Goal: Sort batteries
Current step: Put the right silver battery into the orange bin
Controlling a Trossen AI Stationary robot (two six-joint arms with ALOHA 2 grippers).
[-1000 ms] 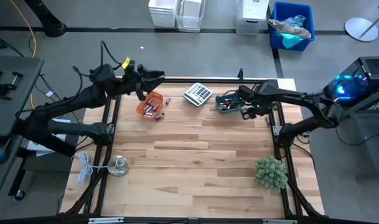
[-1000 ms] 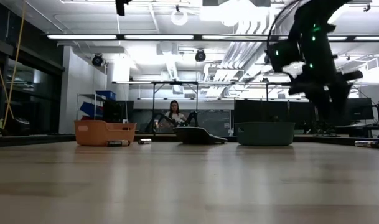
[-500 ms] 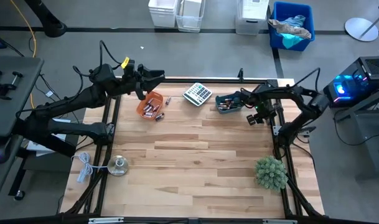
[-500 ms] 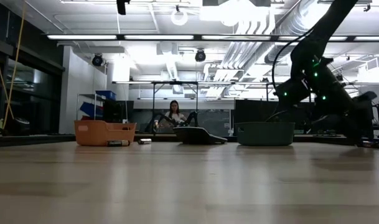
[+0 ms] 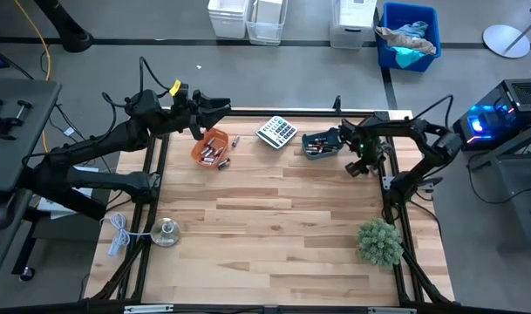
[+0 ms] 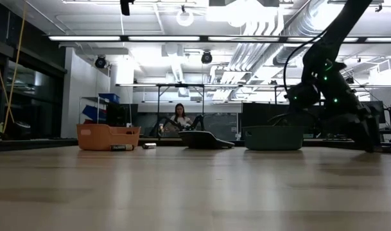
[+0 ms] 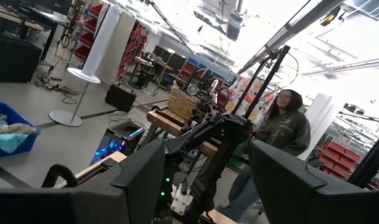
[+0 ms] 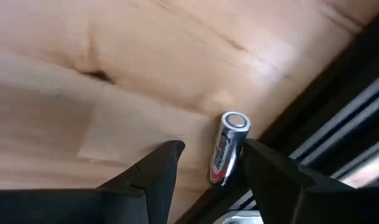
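Note:
A silvery battery with a red end (image 8: 228, 149) lies on the wood beside the black rail at the table's right edge. My right gripper (image 8: 208, 180) points steeply down at it, open, one finger on each side; I cannot tell whether a finger touches it. In the high view this gripper (image 5: 363, 163) is right of the teal bowl (image 5: 319, 144). More batteries lie in the orange bowl (image 5: 211, 148) and beside it (image 5: 234, 139). My left gripper (image 5: 200, 109) hovers open and level above the orange bowl's far side.
A grey calculator (image 5: 276, 131) lies between the two bowls at the far edge. A green plant (image 5: 378, 242) stands at the near right, and a round disc object (image 5: 166, 233) and a white cable (image 5: 117, 234) at the near left. A person (image 7: 287, 127) stands beyond the table.
My right gripper has left the teal bowl, gone toward the table's right edge and come down to the wood, tipping somewhat more steeply downward and rolling. Its finger gap looks the same. The left arm has kept still.

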